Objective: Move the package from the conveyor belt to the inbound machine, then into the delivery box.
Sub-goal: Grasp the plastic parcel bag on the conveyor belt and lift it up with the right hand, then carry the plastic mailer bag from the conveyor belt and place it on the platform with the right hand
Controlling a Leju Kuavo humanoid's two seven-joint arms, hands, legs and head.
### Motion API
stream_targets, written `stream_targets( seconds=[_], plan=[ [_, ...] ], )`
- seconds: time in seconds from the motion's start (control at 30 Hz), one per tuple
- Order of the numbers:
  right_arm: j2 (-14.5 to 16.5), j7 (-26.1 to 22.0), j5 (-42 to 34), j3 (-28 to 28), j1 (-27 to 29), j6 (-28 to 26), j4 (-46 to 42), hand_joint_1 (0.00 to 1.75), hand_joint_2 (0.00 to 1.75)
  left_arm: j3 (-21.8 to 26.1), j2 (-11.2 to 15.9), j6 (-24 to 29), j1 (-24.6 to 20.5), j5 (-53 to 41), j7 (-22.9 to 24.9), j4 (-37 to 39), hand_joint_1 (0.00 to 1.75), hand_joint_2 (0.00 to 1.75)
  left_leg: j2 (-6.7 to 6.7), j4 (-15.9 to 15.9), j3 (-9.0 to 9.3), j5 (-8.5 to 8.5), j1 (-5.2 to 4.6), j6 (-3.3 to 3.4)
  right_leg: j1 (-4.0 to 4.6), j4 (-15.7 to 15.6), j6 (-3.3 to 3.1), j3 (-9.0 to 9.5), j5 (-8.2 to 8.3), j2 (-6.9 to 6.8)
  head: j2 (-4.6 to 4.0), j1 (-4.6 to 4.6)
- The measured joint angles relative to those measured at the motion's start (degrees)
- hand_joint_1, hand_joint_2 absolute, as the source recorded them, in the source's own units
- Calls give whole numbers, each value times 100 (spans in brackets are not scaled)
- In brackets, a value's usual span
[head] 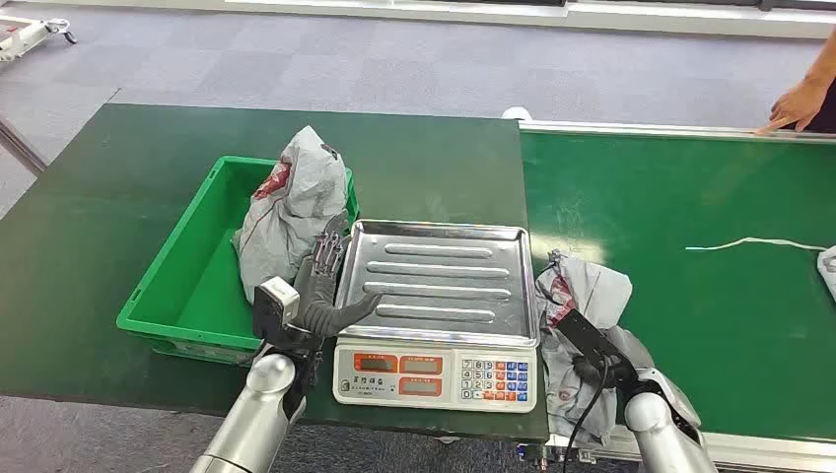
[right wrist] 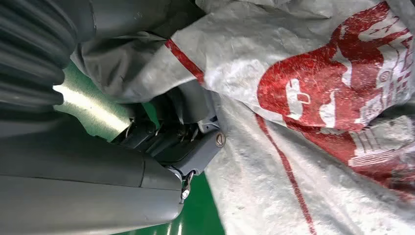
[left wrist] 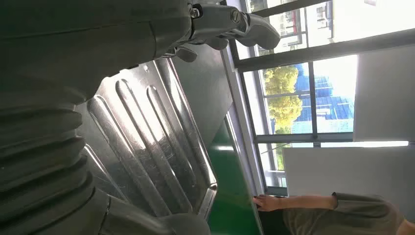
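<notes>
A crumpled grey package with red print lies on the green conveyor belt, right beside the scale. My right hand is dug into it, with a fold of the bag caught between thumb and fingers; in the head view the bag hides only part of the hand. The scale carries a bare steel tray. My left hand hangs open at the tray's left edge, fingers spread, thumb over the rim. A second grey package stands in the green delivery box.
A person's hand rests on the conveyor's far rail at the right, and the person stands past the tray. A white strip lies on the belt, and another pale bag sits at its right edge.
</notes>
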Motion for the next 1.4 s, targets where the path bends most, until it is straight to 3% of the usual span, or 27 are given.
stream_targets(
  seconds=[0.2,0.33,0.57,0.73,0.97,1.4],
  plan=[
    [8,-86,-10,-9,125,-275,-251,175,175,0,1,-3,1,1,0,0,0,175,0,0,-2,0,0,0,0,0,0,-1,0,0,0,0],
    [40,-443,-144,-106,246,-684,-635,175,175,0,5,-17,22,5,1,-46,0,175,0,0,-3,0,0,0,0,0,0,-2,0,0,0,0],
    [245,-1788,-534,-582,652,-2191,-1966,175,175,0,15,-109,55,44,0,-155,0,175,0,0,-8,0,0,0,0,0,0,-10,0,0,0,0],
    [388,-2156,-186,-903,960,-2923,-2969,175,175,-1,15,-157,32,67,0,-155,0,175,2,0,-9,-2,0,-1,0,0,0,-13,-2,1,0,0],
    [462,-2164,-108,-1033,1137,-2977,-3482,175,175,-2,14,-161,-2,70,0,-154,0,175,7,0,-8,-2,0,-1,0,0,0,-13,-1,4,0,0],
    [500,-2164,-40,-1101,1189,-3022,-3659,175,175,-2,13,-162,-7,71,0,-154,0,175,7,0,-9,-2,0,-1,0,0,-1,-14,-1,5,0,0]
  ],
)
